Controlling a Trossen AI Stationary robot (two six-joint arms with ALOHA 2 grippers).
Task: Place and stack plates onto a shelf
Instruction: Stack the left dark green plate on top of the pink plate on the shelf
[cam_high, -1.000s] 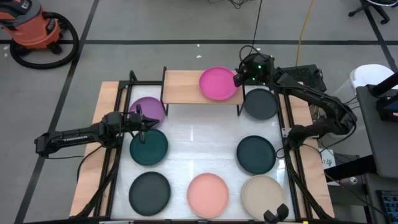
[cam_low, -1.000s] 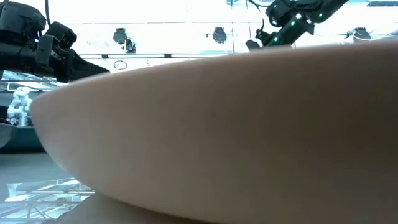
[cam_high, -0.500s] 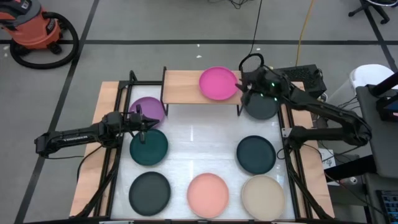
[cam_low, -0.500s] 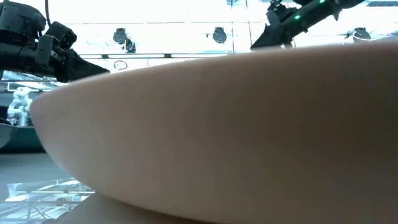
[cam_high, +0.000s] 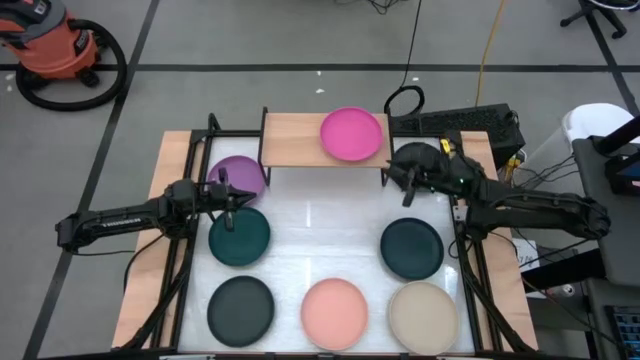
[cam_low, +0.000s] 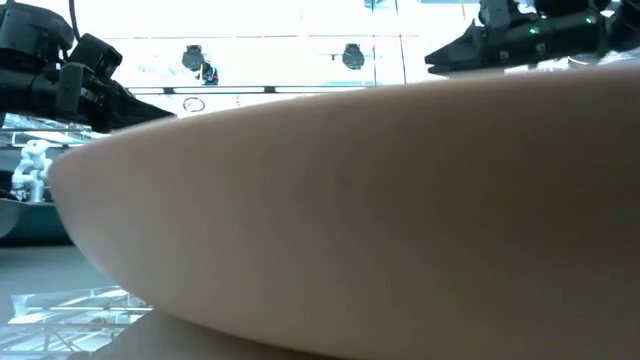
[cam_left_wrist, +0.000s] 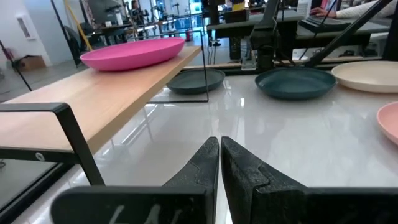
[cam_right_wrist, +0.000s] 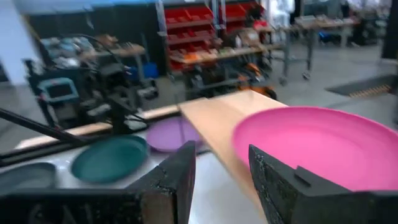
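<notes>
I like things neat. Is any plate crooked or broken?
Nothing looks broken or spilled. The magenta plate lies flat on the shelf, though it pokes slightly past the back edge. The other plates in view lie flat on the table.

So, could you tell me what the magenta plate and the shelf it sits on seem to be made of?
The magenta plate looks like matte plastic or melamine: even colour, thin smooth rim, no sharp glints; glazed ceramic cannot be ruled out. The shelf has a light-wood board, with pale grain showing in the left wrist view, probably plywood or laminate, on thin black legs that look like painted metal.
</notes>
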